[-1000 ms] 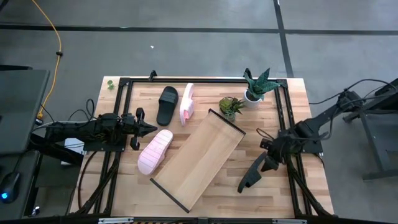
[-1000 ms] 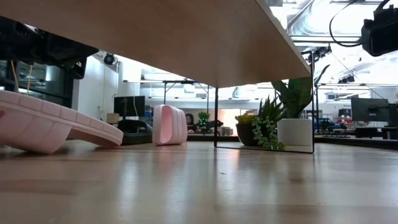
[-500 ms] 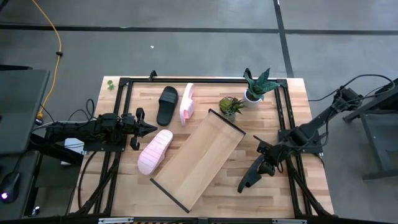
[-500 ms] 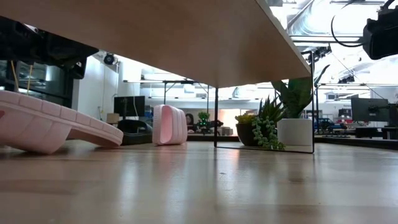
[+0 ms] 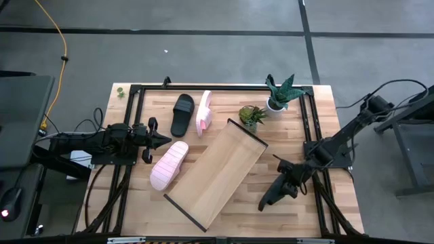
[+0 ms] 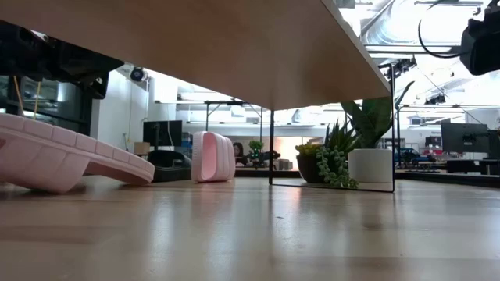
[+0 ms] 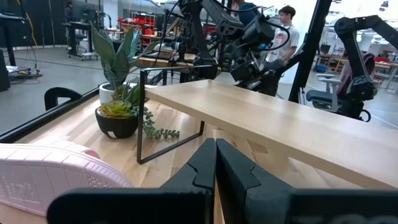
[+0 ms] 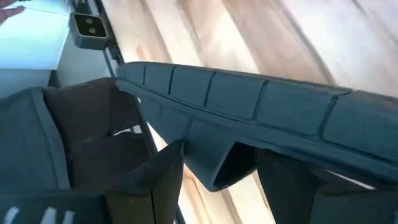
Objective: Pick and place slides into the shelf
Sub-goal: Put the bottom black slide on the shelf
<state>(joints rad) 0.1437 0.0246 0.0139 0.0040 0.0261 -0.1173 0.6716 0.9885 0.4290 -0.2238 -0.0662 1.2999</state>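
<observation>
The matte black open-toe slide sandal (image 5: 272, 192) stands on its side by my right gripper's open fingers, not yet gripped, on the right side of the bench (image 5: 319, 122), just off the long light-wood shelf with its thin black metal frame (image 5: 218, 173). Its long axis slants from my gripper down toward the bench's near edge. I judge it light, foam-like and a little bendy, with a ridged sole, so a grip on the sole's edge should serve. Another black slide (image 5: 182, 114), a pink one on its side (image 5: 203, 112) and a flat pink one (image 5: 169, 165) lie left of the shelf. My left gripper (image 5: 161, 140) waits, fingers together, beside that flat pink slide.
</observation>
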